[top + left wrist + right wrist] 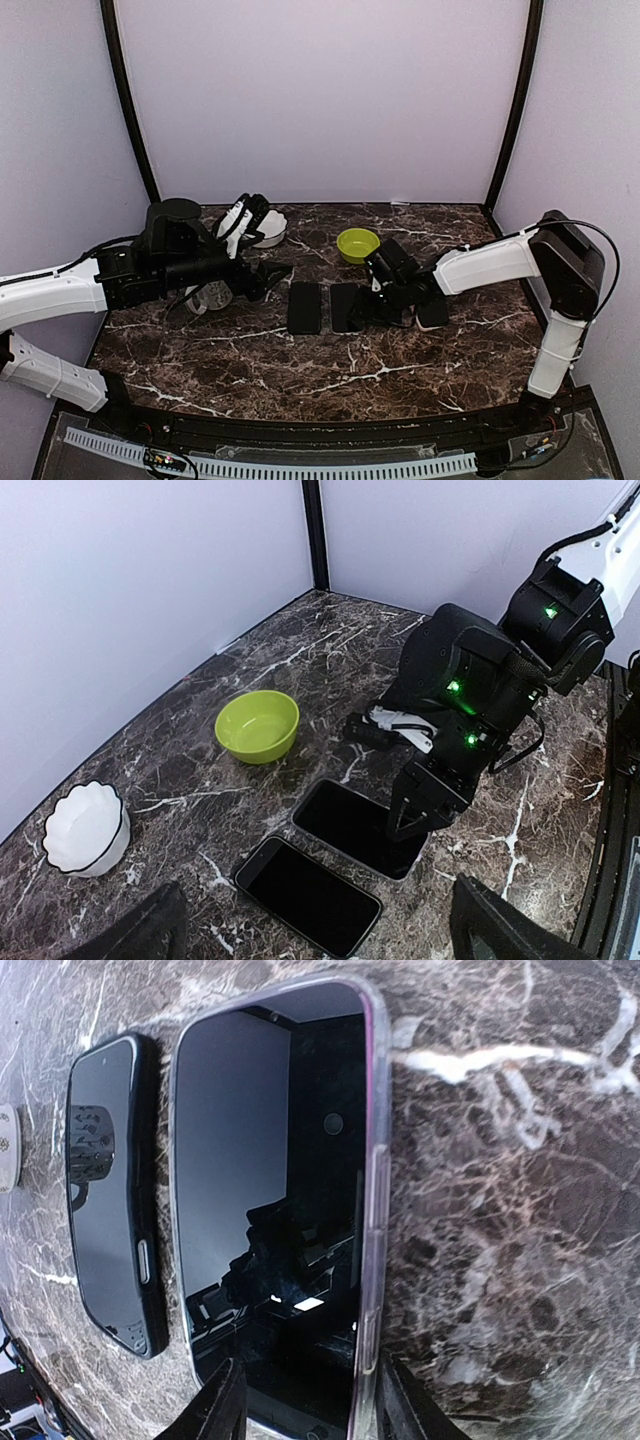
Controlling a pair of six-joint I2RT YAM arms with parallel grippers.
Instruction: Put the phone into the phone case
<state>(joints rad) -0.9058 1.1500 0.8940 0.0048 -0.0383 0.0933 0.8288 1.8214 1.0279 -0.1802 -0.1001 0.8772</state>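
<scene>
Overhead, one phone [304,307] lies just beside one phone case [345,307] on the tabletop [250,370], with two bowls behind: a green bowl [358,244] and a white bowl [270,230]. Left wrist camera: the left hand [320,925] gapes wide. Only the right wrist camera shows the case's clear rim. The right hand [312,1385] straddles its end, grip impossible to tell.
</scene>
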